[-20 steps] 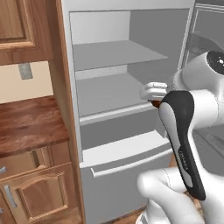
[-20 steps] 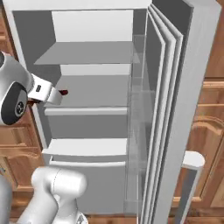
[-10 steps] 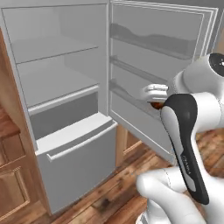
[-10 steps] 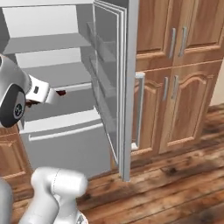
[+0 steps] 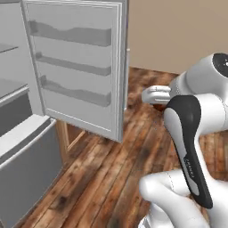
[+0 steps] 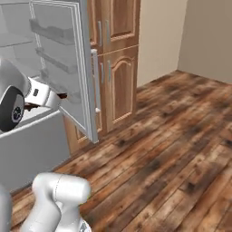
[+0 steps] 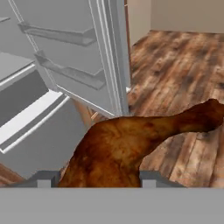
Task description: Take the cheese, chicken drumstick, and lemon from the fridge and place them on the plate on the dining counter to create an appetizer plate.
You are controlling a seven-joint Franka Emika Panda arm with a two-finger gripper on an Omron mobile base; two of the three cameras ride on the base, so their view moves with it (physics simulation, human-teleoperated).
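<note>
Gripping the chicken drumstick by its fat end, the gripper has its two fingertips pressed on either side of the meat, and the thin bone end pokes out toward two o'clock in the hand view, over the wooden floor. In the left base view a sliver of reddish brown shows just under the white hand, with the open fridge off at nine o'clock and its door swung wide. By the look of it this is a light, firm piece, but rounded and probably slick, so the thick end is the right place to pinch; the narrow shank would likely twist or slide. With that long end hanging free, a quick swing could rock it in the jaws.
</note>
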